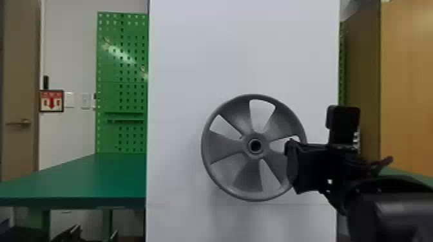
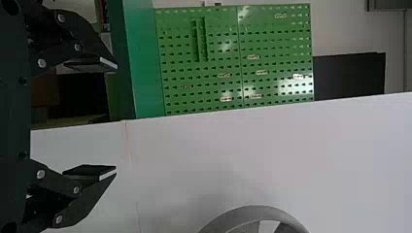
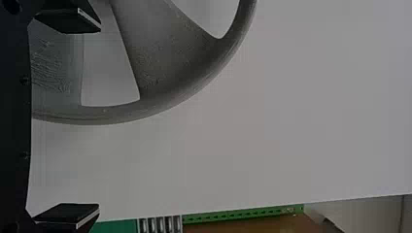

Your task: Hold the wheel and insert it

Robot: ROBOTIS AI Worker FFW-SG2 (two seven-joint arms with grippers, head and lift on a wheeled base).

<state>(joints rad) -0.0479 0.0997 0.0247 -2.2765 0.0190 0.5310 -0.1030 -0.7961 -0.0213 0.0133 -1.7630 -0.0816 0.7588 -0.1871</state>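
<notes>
In the head view my right gripper (image 1: 292, 167) is at the right edge of a grey spoked wheel (image 1: 224, 148), overlapping its rim. The wheel stands upright before a white panel (image 1: 180, 64), its round hub hole facing me. In the right wrist view the right gripper (image 3: 99, 116) has widely parted fingers; the wheel's rim and spokes (image 3: 165, 58) lie partly between them, not clamped, one finger overlapping the wheel. My left gripper (image 2: 116, 119) is open and holds nothing in the left wrist view, with the wheel's rim (image 2: 252, 212) farther off.
A green table (image 1: 106, 180) extends left of the panel, with a green pegboard (image 1: 129, 96) behind it. A wooden surface (image 1: 409, 96) stands at the far right. Another strip of green pegboard (image 3: 243, 213) lies beyond the panel's edge in the right wrist view.
</notes>
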